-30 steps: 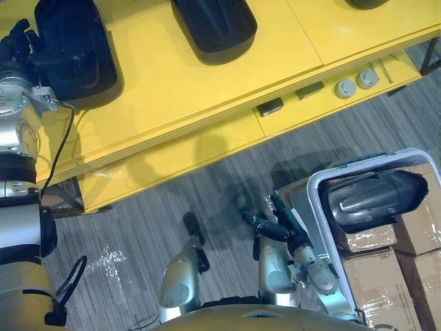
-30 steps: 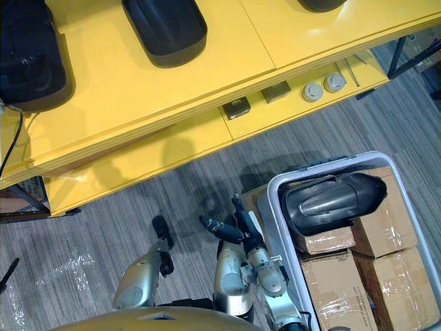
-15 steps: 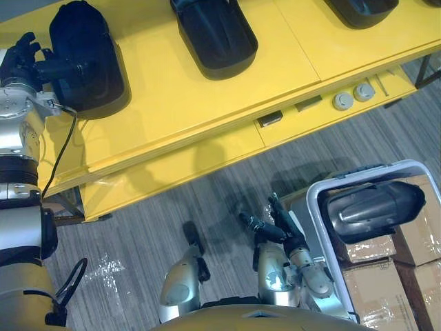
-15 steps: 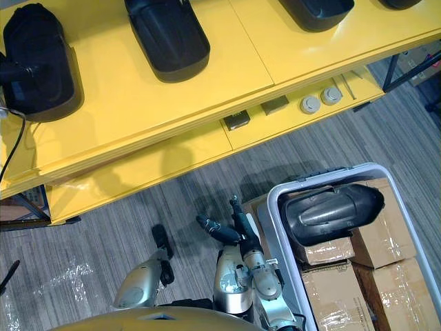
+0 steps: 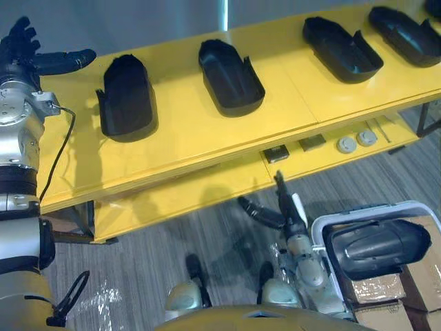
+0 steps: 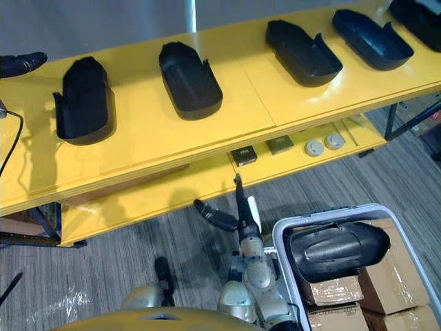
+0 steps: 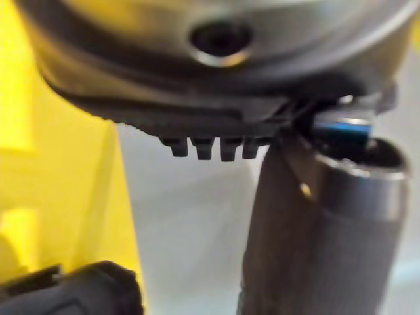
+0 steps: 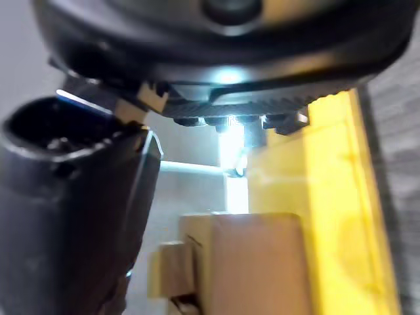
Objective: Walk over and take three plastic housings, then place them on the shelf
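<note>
Several black plastic housings (image 5: 231, 76) lie along the yellow shelf (image 5: 179, 138), another dark housing (image 5: 375, 247) in the white-rimmed bin (image 6: 324, 216); the left hand (image 5: 24, 56) at the shelf's left edge and the right hand (image 5: 284, 210) are spread, empty, so probably some fetching is left

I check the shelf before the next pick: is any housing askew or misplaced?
Nothing stands out. The black housings lie in a row on the yellow shelf, none tipped or overhanging; another rests in the white bin.
</note>
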`<state>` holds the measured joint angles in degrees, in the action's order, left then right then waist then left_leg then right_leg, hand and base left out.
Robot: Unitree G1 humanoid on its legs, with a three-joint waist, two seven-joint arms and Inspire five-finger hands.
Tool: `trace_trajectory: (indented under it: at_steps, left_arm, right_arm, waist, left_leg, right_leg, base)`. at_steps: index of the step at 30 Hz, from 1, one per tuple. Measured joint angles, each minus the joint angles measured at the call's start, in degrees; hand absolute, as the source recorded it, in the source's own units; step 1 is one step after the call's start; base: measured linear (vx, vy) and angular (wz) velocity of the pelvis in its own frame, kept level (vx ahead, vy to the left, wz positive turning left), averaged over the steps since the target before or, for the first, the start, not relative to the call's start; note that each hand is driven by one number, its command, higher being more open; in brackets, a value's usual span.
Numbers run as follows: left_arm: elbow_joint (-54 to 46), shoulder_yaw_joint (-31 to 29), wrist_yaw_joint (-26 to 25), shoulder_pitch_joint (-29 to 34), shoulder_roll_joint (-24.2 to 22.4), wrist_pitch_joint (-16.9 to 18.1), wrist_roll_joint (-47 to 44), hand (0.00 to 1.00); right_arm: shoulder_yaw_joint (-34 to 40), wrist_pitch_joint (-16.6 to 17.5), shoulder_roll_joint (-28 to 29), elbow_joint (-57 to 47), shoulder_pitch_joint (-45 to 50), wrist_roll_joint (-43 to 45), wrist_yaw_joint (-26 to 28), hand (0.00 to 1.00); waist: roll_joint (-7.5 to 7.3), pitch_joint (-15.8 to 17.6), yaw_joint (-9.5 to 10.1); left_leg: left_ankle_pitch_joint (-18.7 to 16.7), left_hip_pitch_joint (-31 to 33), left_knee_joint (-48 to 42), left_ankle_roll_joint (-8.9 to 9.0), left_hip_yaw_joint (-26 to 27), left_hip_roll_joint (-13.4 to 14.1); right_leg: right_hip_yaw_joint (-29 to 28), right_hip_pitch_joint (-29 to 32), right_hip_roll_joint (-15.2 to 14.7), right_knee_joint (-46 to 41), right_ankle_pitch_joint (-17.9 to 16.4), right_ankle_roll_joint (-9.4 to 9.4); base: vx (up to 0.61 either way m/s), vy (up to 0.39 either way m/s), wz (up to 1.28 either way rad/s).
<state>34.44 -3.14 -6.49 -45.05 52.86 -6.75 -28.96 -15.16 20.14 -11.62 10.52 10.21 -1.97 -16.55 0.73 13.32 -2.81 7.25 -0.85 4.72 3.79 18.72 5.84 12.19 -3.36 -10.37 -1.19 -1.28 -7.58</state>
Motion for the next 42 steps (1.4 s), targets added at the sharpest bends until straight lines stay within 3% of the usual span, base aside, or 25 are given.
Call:
trace_trajectory:
  at_steps: [3, 8, 13, 16, 19, 23, 27, 31, 36, 42]
  left_arm:
    - [-6.26, -0.6, -1.43, 0.95, 0.0, 2.69, -0.29, 1.0]
    - [-17.68, -4.66, -1.71, 3.68, -0.02, 6.11, -2.25, 1.0]
    - [-24.51, -14.17, -2.87, 15.75, -1.2, 11.83, -2.45, 1.0]
    - [-36.49, -21.61, -4.75, 28.25, -9.64, 15.05, -1.9, 1.0]
    - [-46.47, -24.09, -6.33, 40.8, -21.66, 17.0, 0.76, 1.0]
    - [-50.89, -22.31, -7.32, 54.85, -36.52, 16.93, 5.13, 1.0]
    - [-51.03, -20.39, -6.46, 60.96, -41.9, 16.53, 5.12, 1.0]
    - [-54.04, -18.14, -4.65, 64.42, -44.32, 16.54, 5.04, 1.0]
    - [-55.21, -15.43, -2.04, 65.9, -46.21, 16.67, 4.83, 1.0]
    - [-55.16, -10.38, -1.33, 65.91, -48.19, 16.95, 4.38, 1.0]
  right_arm:
    - [4.84, 0.63, -0.66, -8.77, -0.64, -2.3, -3.24, 1.0]
    - [10.23, 1.76, -6.88, -15.07, -5.53, -2.23, -6.12, 1.0]
    - [12.77, 1.77, -10.64, -20.26, -9.12, -2.26, -6.88, 1.0]
    - [15.1, 1.76, -11.11, -23.22, -9.38, -2.11, -6.22, 1.0]
    - [15.74, 1.63, -11.03, -24.27, -11.46, 0.87, -2.37, 1.0]
    - [13.3, -0.23, -10.34, -24.36, -15.93, 5.25, 4.05, 1.0]
    - [10.07, -5.49, -9.33, -22.47, -19.92, 6.83, 7.97, 1.0]
    - [8.33, -8.36, -7.93, -15.97, -24.19, 7.21, 9.71, 1.0]
    - [4.9, -9.79, -6.05, -5.89, -31.57, 9.41, 9.81, 1.0]
    - [3.25, -14.36, -0.69, 6.26, -40.93, 9.23, 2.22, 1.0]
  waist:
    - [0.02, -1.59, 0.29]
    - [0.25, -4.22, 0.12]
    - [2.16, -7.66, 0.3]
    - [2.11, -8.44, 1.32]
    - [1.27, -9.42, 3.51]
    - [-0.08, -10.25, 6.55]
    - [-0.77, -10.17, 9.36]
    - [-1.34, -9.53, 10.77]
    - [-0.87, -8.74, 12.17]
    - [-0.7, -6.97, 13.73]
  left_leg:
    - [0.01, -0.9, 0.01, 0.0, 0.09, -0.16]
    - [0.03, -1.67, 0.1, -0.02, -0.03, -0.2]
    - [0.1, -1.67, 0.14, -0.08, -0.26, -0.2]
    - [0.23, -1.68, 0.15, -0.13, -1.8, -0.38]
    - [0.48, -1.65, 0.2, -0.07, -3.44, -0.47]
    - [0.81, -0.81, 0.38, 0.16, -6.48, -0.81]
    - [1.78, 0.71, 0.38, 0.15, -9.06, -1.32]
    - [2.35, 0.96, 0.39, 0.04, -11.01, -1.87]
    - [3.04, 1.61, 0.39, -0.22, -12.64, -2.39]
    - [3.61, 2.28, 0.37, -0.09, -14.84, -2.68]
  right_leg:
    - [-0.02, -1.48, 0.66, 1.16, 0.92, 0.06]
    - [-0.03, -1.88, 0.68, 1.27, 0.98, 0.0]
    - [0.1, -2.01, 0.78, 1.4, 1.14, -0.03]
    - [1.7, -3.38, 0.76, 2.22, 1.28, -0.18]
    - [3.34, -4.6, 0.86, 2.87, 1.31, -0.17]
    - [6.55, -5.76, 0.86, 3.35, 0.99, 0.08]
    - [9.48, -5.9, 0.43, 3.0, 0.71, 0.5]
    - [11.71, -6.92, -0.06, 2.74, 0.56, 0.37]
    - [13.76, -7.19, -0.56, 2.24, 0.52, 0.25]
    - [16.06, -7.8, -0.44, 2.23, 0.59, 0.37]
  base:
    - [-0.04, -0.006, -0.05]
    - [-0.05, 0.012, -0.03]
    - [0.0, 0.0, 0.01]
    - [0.0, -0.004, 0.22]
    - [-0.02, -0.007, 0.27]
    - [-0.04, -0.007, 0.39]
    - [-0.05, 0.017, 0.39]
    - [-0.04, 0.014, 0.29]
    - [-0.03, 0.022, 0.18]
    - [-0.01, -0.008, 0.16]
